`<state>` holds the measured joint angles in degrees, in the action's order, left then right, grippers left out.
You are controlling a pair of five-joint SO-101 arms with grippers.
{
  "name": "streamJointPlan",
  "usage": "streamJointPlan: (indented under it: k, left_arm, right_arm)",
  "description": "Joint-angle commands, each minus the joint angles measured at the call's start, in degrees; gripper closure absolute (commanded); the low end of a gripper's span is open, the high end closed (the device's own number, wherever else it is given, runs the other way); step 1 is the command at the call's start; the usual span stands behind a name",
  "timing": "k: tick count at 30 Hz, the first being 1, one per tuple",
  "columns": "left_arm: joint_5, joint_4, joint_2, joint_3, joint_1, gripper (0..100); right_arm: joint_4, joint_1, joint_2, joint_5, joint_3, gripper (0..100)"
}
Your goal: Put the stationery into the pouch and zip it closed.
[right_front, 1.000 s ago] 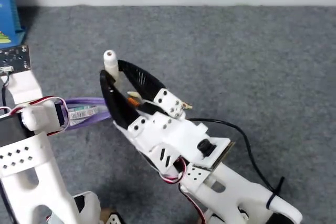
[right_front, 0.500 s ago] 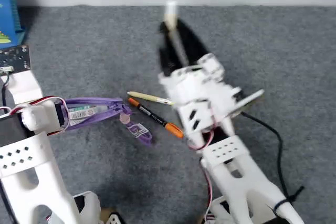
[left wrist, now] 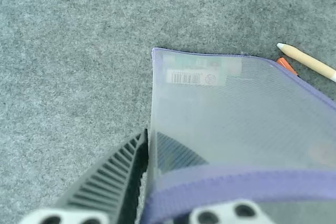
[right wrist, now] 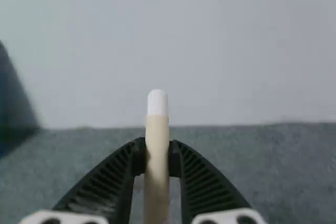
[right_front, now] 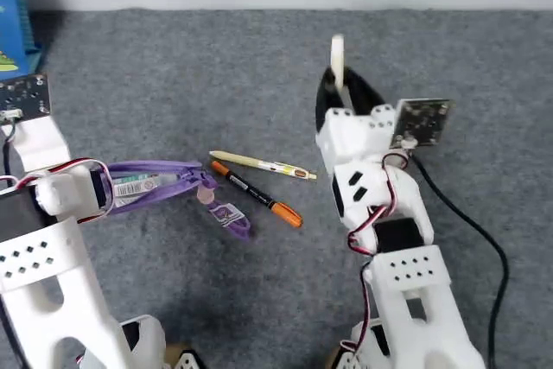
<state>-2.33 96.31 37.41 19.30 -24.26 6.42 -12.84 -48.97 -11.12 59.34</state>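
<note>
- Beyond the mouth of the pouch, past the two loose pens, the right tool now stands well apart from the pouch. A second ago it hung right over that mouth, then swung away.
- Its jaws are closed snugly on a cream stick with a rounded white cap, so the stick came away with it. I judge that this pass put nothing into the pouch and must be tried again.
- At the pouch's end farthest from the pens, the left tool pinches the wall between ribbed black jaws, as it did a second ago.
- Just off the mouth lie a cream pen and a black marker with orange ends, close together. Both are slim, hard and round, and neither has shifted in the last half second.
- The pouch is soft translucent mesh with purple fabric trim, thin and floppy.
- Its purple zip pull trails from the mouth onto the table, which has a grey, felt-like nap.
</note>
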Motion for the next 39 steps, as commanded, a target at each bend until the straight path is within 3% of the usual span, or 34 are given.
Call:
streamJointPlan:
  k: [1, 12, 20, 34, 39]
  left_arm:
    - [0.3, -1.2, 0.2, 0.0, 0.2, 99]
    - [0.3, -1.0, 0.2, 0.0, -0.1, 99]
    - [0.4, 0.1, 0.2, 0.0, 0.0, 99]
    - [0.4, 0.0, 0.2, 0.0, 0.2, 99]
    - [0.4, 0.0, 0.2, 0.0, 0.0, 99]
  right_arm:
    - [10.5, 0.6, -2.2, 3.1, -3.3, 99.1]
    - [19.2, 0.5, 15.0, 11.3, -3.3, 97.5]
    - [19.3, 0.5, 26.7, 14.1, -3.3, 77.8]
    - [19.7, -0.1, 31.9, 18.9, -9.1, 84.4]
    - [32.7, 0.3, 43.4, 20.1, -21.5, 87.2]
